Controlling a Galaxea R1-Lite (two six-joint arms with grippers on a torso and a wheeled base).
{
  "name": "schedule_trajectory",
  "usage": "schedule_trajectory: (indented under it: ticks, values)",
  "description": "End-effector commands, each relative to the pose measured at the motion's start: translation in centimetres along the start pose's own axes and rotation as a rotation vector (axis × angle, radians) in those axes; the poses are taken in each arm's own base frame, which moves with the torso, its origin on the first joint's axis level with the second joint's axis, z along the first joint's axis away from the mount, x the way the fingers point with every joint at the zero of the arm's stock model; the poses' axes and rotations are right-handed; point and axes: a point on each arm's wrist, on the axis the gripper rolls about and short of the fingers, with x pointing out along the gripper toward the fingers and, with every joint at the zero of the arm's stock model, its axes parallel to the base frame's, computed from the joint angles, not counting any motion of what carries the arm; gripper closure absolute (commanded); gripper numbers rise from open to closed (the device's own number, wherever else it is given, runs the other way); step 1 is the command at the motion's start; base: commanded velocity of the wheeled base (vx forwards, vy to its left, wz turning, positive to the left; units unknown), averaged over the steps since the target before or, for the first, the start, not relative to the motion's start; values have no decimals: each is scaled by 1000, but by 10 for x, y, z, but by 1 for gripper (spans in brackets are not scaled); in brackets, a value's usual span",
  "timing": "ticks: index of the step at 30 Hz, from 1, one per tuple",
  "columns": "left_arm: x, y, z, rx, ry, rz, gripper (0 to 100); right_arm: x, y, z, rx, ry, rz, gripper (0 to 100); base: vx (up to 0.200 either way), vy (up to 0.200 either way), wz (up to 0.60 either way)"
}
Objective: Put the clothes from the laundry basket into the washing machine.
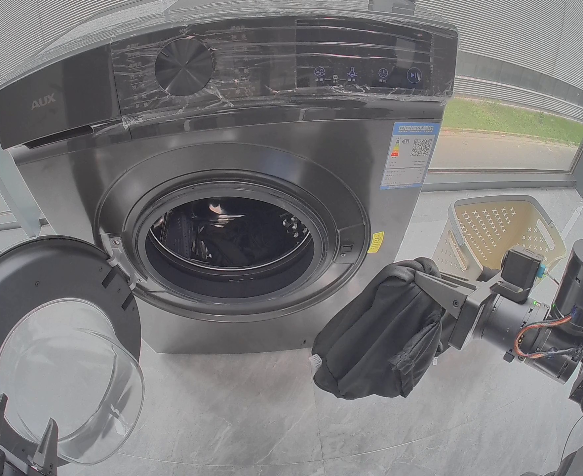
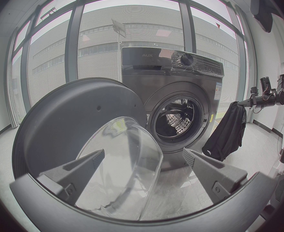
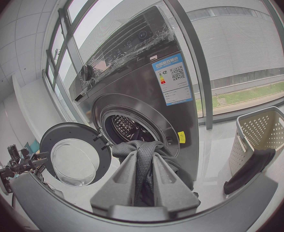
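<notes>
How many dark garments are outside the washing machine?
2. One dark grey garment hangs from the right gripper; a second garment rests against the cream perforated laundry basket. More may hide inside.

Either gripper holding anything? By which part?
Right gripper is shut on the dark grey fabric garment, pinching a bunched fold at its top; the rest hangs. Left gripper is open, empty.
</notes>
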Motion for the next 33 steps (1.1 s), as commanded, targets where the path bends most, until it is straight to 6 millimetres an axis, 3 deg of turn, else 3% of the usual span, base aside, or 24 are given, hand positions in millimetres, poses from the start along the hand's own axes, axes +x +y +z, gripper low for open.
schedule_trajectory:
  ticks: [1, 15, 21, 27, 29, 30, 31, 33]
  values:
    - [0, 0, -5, 0, -1, 0, 0, 2, 0, -2, 0, 8, 1, 100, 0, 0, 0]
    - [0, 0, -5, 0, -1, 0, 0, 3, 10, -5, -4, 23, 57, 100, 0, 0, 0]
    - [0, -1, -5, 68, -5, -55, 0, 22, 16, -11, -8, 14, 92, 100, 0, 0, 0]
    - [-1, -1, -1, 50, -31, -57, 0, 48, 20, -5, -5, -49, 86, 100, 0, 0, 0]
    - [-3, -1, 7, 32, -72, -54, 0, 50, 21, -4, -5, -53, 83, 100, 0, 0, 0]
    - [-17, -2, 73, -27, -289, -71, 0, 55, 24, -4, -4, -61, 81, 100, 0, 0, 0]
    - [-16, -2, 99, -42, -301, -78, 0, 57, 25, -3, -2, -68, 85, 100, 0, 0, 0]
    - [1, -2, 114, -41, -199, -123, 0, 62, 28, 0, -1, -82, 93, 100, 0, 0, 0]
